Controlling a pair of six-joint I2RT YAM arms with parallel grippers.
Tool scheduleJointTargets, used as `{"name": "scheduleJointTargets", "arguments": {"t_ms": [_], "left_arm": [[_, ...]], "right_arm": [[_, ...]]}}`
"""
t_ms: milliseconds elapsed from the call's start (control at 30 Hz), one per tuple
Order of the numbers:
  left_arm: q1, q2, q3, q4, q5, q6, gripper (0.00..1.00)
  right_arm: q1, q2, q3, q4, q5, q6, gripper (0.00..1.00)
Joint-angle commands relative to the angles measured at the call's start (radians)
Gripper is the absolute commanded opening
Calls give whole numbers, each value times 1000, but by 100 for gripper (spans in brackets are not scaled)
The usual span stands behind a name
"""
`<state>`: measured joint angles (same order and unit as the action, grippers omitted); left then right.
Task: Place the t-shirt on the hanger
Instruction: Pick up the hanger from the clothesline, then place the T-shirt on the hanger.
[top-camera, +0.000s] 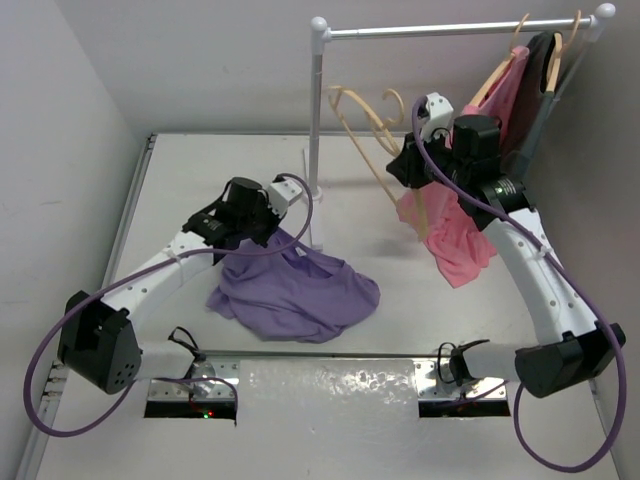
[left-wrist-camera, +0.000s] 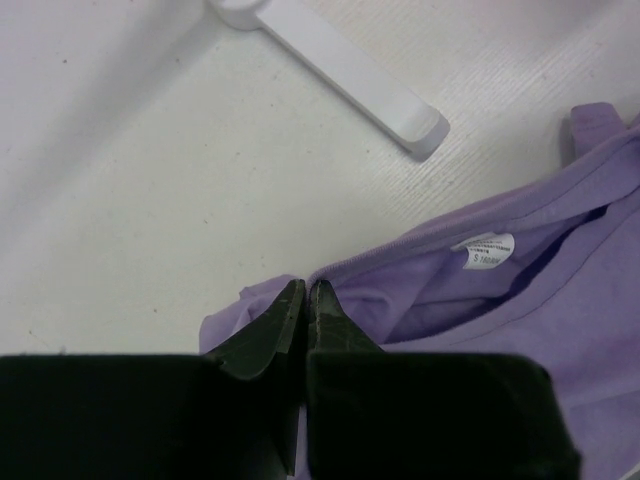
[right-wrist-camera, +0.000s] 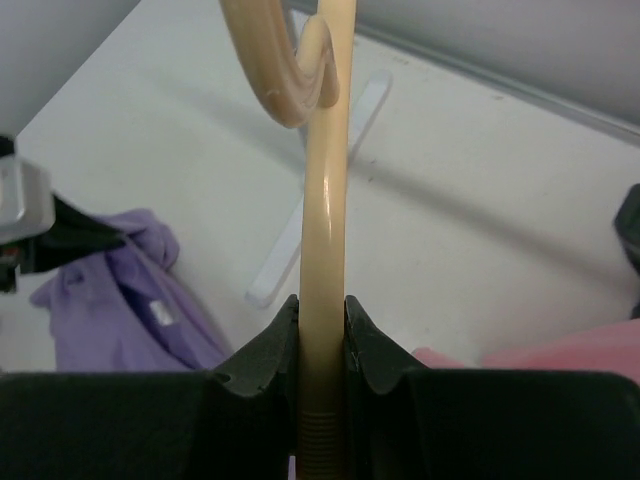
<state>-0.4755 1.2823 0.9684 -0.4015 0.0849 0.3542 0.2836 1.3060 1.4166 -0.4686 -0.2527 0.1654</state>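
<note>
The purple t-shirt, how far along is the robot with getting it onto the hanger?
Early stages. Done: the right pincer grips the hanger, holding it up above the table. In hand: the left pincer is shut on the t-shirt near its collar. Left: the t-shirt lies crumpled on the table, with no part over the hanger yet.

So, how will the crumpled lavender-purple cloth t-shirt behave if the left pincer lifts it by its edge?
Probably floppy: the lavender-purple cloth t-shirt lies crumpled in soft folds, so it would likely hang down limp. It looks thin and light, so a narrow pinch by the left pincer may hold it, though the cloth could slip out.
</note>
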Motion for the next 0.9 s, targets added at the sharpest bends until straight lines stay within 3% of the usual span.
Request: {"name": "scheduleJointTargets", "arguments": {"t_ms": [0,200,333,533,867], "left_arm": [[17,20,61,26,-31,-23,0],[26,49,72,26,-60,-15,0],[40,54,72,27,-60,-11,0],[43,61,62,35,-63,6,0],[44,97,95,47,-65,48,0]], "right_arm": [[2,-63,-10,-14,-109,-38,0],[0,-169,-120,-160,-244,-95,0],[2,-270,-286,-241,-373,-145,0],[3,-376,-395,-230,-447,-115,0],[6,-409,-413,-306,-640,-129,0]]}}
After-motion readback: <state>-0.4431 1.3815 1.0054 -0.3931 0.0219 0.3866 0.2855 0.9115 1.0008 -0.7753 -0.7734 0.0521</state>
